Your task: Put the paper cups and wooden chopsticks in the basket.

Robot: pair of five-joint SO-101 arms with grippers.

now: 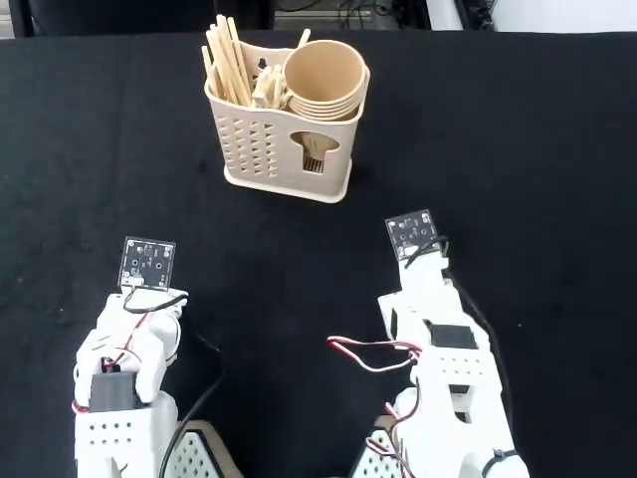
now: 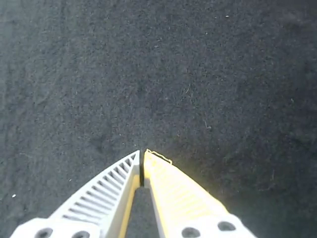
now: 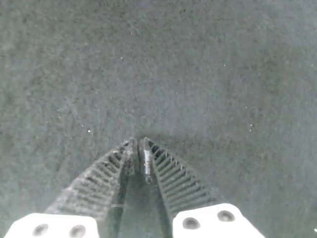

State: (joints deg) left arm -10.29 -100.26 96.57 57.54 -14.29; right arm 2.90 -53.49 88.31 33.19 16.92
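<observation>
- High view: paper cups (image 1: 323, 80) and wooden chopsticks (image 1: 227, 60) stand in the basket (image 1: 259, 149), well apart from both arms.
- Left wrist view: left fingers (image 2: 104, 191) pressed together above the black surface (image 2: 198, 74).
- Right wrist view: right fingers (image 3: 176, 181) pressed together, tips meeting.

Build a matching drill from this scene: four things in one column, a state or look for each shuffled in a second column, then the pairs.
Things
1. paper cups
2. wooden chopsticks
3. basket
4. left gripper

States
a. leaning bundle, ends above the rim
b. shut, holding nothing
c. nested stack, mouth up
d. beige, perforated walls

Pairs: 1-c, 2-a, 3-d, 4-b
</observation>
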